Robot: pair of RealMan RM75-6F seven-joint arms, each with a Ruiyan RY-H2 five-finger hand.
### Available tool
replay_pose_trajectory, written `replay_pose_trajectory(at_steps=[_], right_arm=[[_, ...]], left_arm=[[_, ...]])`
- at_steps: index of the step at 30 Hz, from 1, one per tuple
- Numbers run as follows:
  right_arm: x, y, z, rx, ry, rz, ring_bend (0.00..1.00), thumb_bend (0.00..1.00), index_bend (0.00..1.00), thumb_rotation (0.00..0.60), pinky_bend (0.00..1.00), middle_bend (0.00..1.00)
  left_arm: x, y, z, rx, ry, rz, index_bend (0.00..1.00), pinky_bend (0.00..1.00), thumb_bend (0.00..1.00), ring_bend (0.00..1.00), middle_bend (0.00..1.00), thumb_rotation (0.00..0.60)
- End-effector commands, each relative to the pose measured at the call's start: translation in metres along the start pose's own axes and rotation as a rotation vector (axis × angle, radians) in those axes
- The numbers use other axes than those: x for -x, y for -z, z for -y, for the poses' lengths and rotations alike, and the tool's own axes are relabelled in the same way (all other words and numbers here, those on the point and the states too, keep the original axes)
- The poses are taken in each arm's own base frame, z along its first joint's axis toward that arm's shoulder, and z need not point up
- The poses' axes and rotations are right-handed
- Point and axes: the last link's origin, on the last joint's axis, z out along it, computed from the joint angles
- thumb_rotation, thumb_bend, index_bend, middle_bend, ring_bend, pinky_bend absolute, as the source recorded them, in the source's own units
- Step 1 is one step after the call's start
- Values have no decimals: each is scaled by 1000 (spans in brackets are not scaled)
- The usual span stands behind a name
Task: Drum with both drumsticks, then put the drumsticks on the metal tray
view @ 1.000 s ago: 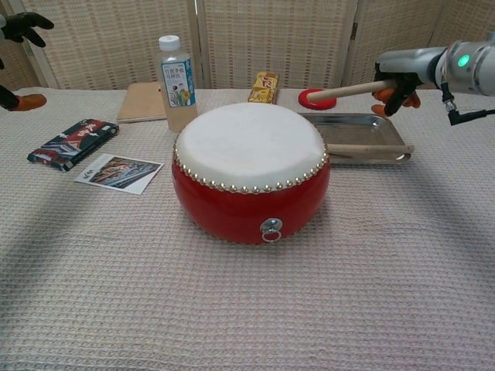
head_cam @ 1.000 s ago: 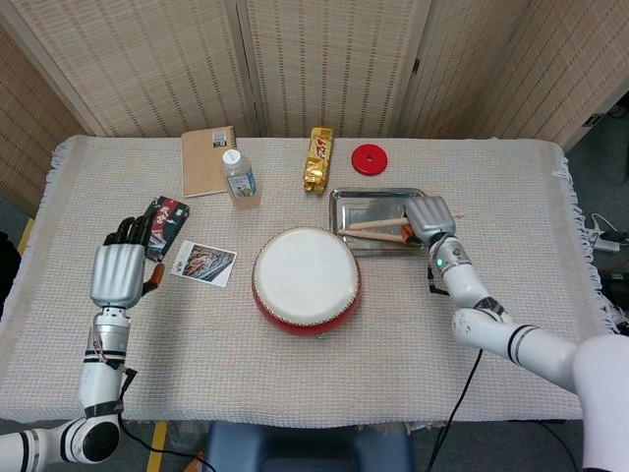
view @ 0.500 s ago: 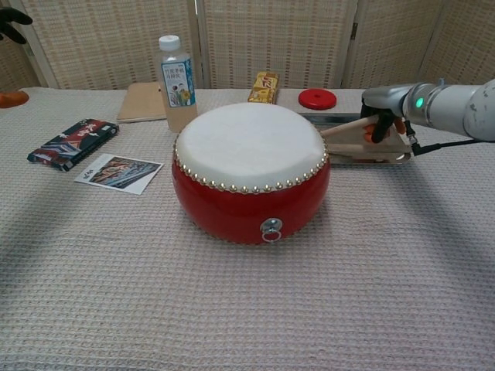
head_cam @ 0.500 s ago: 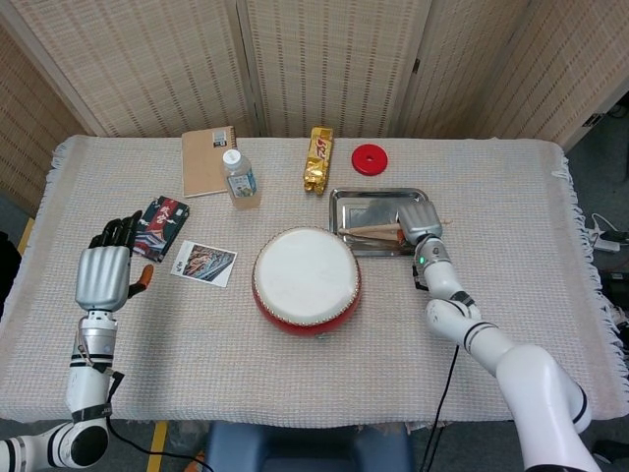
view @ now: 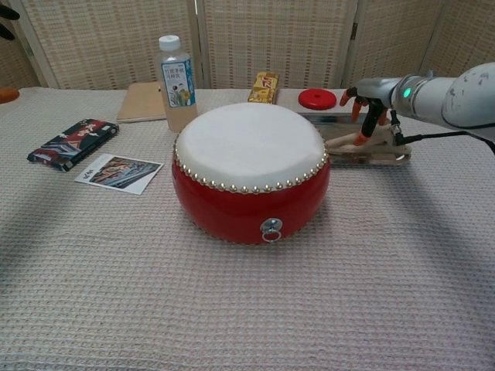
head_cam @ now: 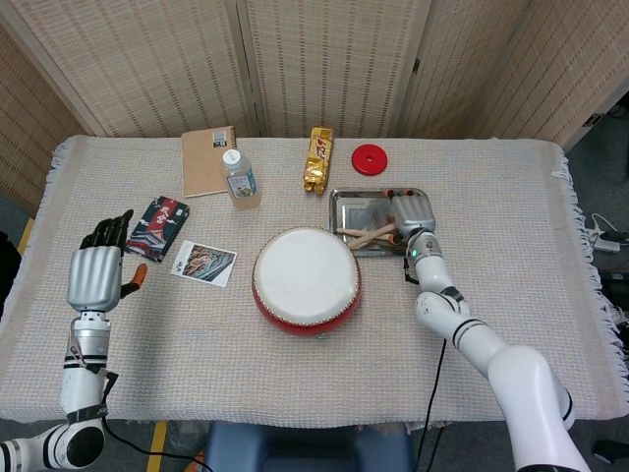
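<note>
The red drum (head_cam: pixel 307 277) (view: pixel 249 171) with its white skin stands mid-table. Right of it and a little further back lies the metal tray (head_cam: pixel 359 208) (view: pixel 332 127). Two wooden drumsticks (head_cam: pixel 366 234) (view: pixel 363 147) lie crossed on the tray's near part, their tips toward the drum. My right hand (head_cam: pixel 411 211) (view: pixel 370 99) hovers over the tray with fingers spread and pointing down; it holds nothing, and one fingertip is at a stick. My left hand (head_cam: pixel 95 270) is raised at the table's left, fingers apart and empty; the chest view shows only its edge.
A water bottle (head_cam: pixel 240 177) (view: pixel 177 73), a brown notebook (head_cam: pixel 207 159), a gold packet (head_cam: pixel 317 159) and a red disc (head_cam: pixel 370 158) (view: pixel 318 98) stand along the back. A dark packet (head_cam: pixel 162 224) (view: pixel 73 142) and a picture card (head_cam: pixel 203 263) lie left of the drum.
My right hand brought its drumstick down onto the tray beside the other one and let it go, its fingers now spread. My left hand drifted left and nearer.
</note>
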Motion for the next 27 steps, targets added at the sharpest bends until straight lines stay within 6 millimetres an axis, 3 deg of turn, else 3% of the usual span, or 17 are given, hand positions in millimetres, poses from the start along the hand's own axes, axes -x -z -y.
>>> replay_pose_trajectory(at_steps=[1,8,15,19,20,23,27], right_arm=[[-2,2,-3,-5,-32,10,80,121,140,600,390,251],[-13,14,-17,-24,-53,9,86,121,162,600,391,251],[-28,53,-42,-69,-31,-39,132,121,200,600,396,251],[-31,61,-47,-75,-25,-55,172,126,209,600,412,251],[-34,73,-55,-78,-17,-81,178,131,209,600,414,251],[-40,142,-107,-57,-22,-191,165,146,205,600,401,251],[-34,191,-140,-55,-41,-241,97,151,141,600,337,236]], left_arm=[[-1,0,0,0,4,-2,0,258,345,98,137,600],[-5,0,2,-1,10,-9,0,258,345,99,136,600],[-9,0,6,2,8,-17,0,258,345,98,137,600],[-10,0,7,2,8,-16,1,259,345,98,139,600],[-10,0,9,6,11,-16,4,258,345,98,141,600],[-10,7,27,11,29,8,21,256,347,99,145,600],[-8,17,45,-7,31,12,41,254,348,99,147,600]])
